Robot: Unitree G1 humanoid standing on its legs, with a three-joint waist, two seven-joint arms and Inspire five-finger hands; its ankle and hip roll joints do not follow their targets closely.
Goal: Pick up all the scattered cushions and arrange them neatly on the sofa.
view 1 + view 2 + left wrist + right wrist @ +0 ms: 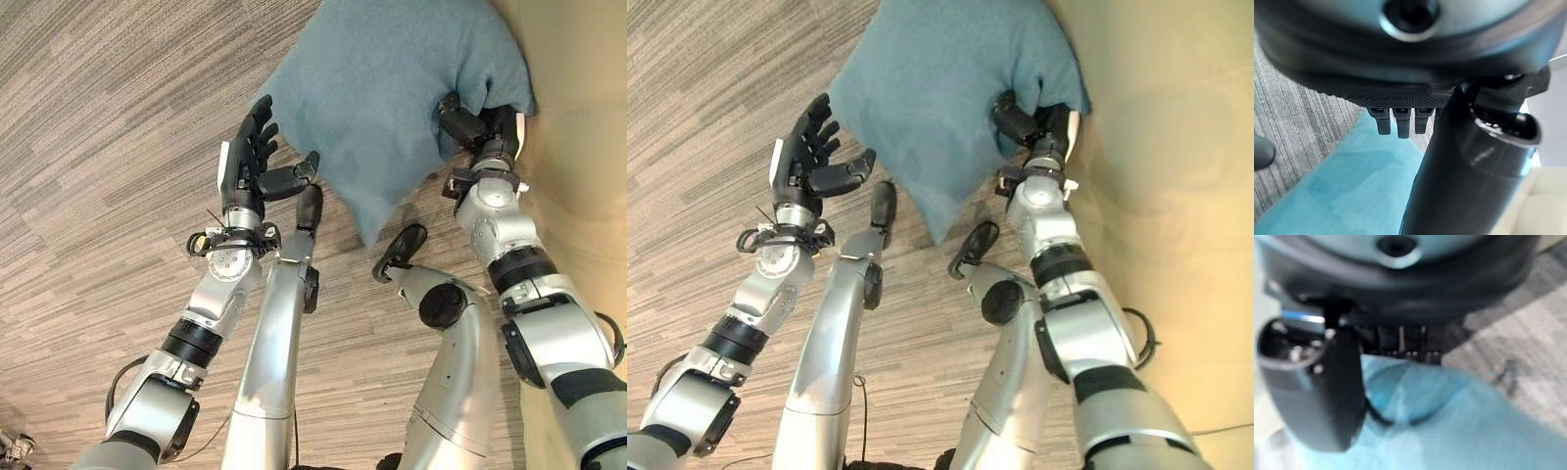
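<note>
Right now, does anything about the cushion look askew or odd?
Yes. The teal cushion hangs tilted, one corner pointing down at the carpet floor, because only the right hand pinches it, bunching the fabric there. The left hand is open beside its other edge. Nothing looks torn.
</note>
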